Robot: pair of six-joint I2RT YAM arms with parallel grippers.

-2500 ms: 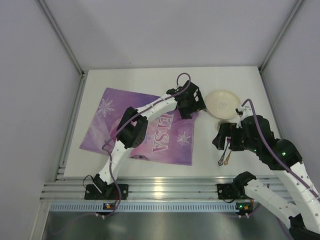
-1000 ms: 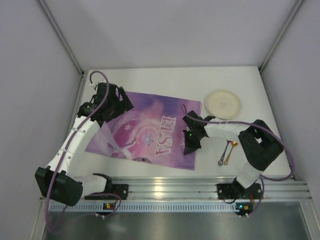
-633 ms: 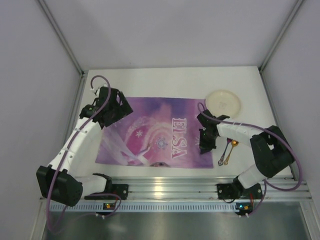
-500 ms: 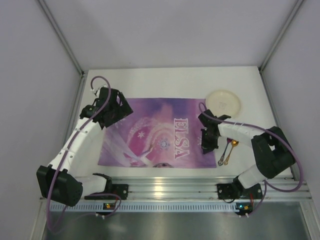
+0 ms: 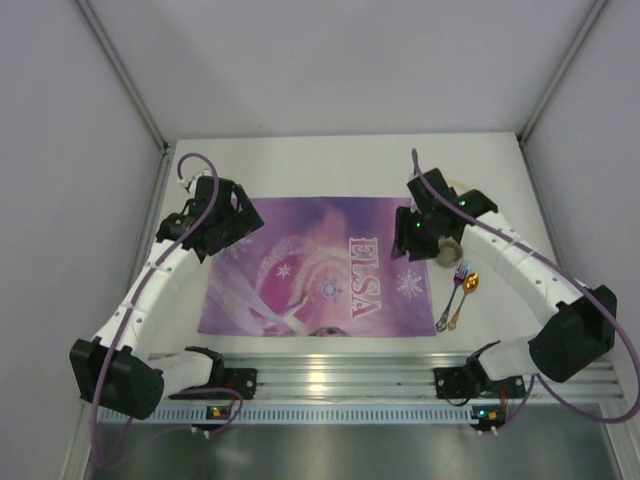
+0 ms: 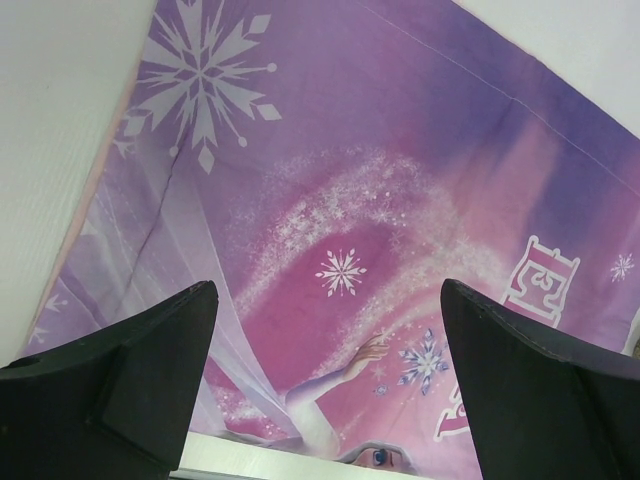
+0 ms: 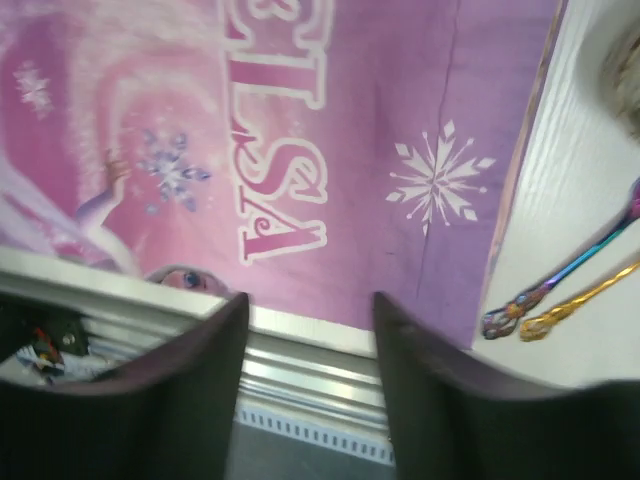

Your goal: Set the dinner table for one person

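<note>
Top external view: white rectangular dinner table point(image 5: 300, 160) fills floor, ribbed silver rail point(image 5: 330, 376) nearest. Purple ELSA placemat point(image 5: 300, 265) flat on it; rainbow fork point(image 5: 451, 297), gold spoon point(image 5: 462, 302) just beside right edge. Left gripper point(image 5: 234, 213) released over mat's far-left corner. Right gripper point(image 5: 415, 232) parted, empty, partly hiding cream round plate point(image 5: 450, 247). Likely best: pinch plate rim, lift level.

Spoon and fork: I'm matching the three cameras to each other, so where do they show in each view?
Top external: spoon and fork lie on the table, right of the placemat's near corner.
Left wrist: not in it.
Right wrist: spoon and fork at the right edge, beside the placemat.
Shared landmark: the ELSA lettering.
</note>
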